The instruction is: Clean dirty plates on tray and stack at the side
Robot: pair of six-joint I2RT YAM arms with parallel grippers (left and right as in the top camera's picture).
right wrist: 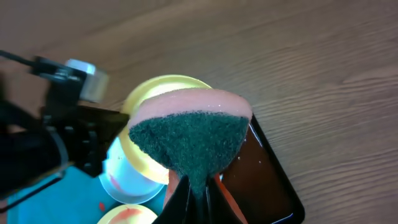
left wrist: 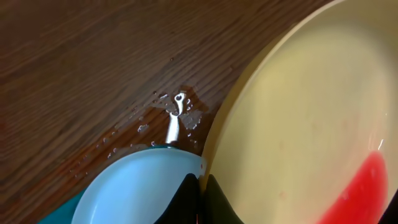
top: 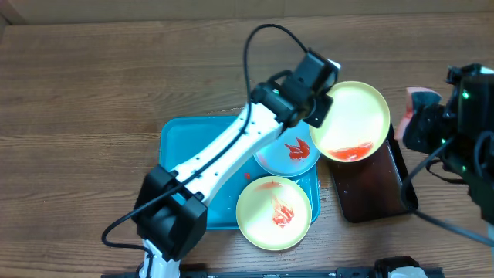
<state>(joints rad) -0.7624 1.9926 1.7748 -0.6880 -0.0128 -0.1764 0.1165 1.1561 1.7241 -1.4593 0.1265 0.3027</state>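
Left gripper [left wrist: 200,190] clamped on the rim of a yellow-green plate [top: 356,112].
Right gripper [right wrist: 198,196] pinches a sponge [right wrist: 189,140]; a dark tray [top: 374,189] lies beneath the left gripper's tilted load.

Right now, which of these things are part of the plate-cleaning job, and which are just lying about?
Part of the job:
- held yellow plate, in the left end effector
- blue plate
- second yellow plate
- turquoise tray
- sponge, in the right end effector
- dark tray, by the held plate

Just lying about:
- water droplets on the wooden table
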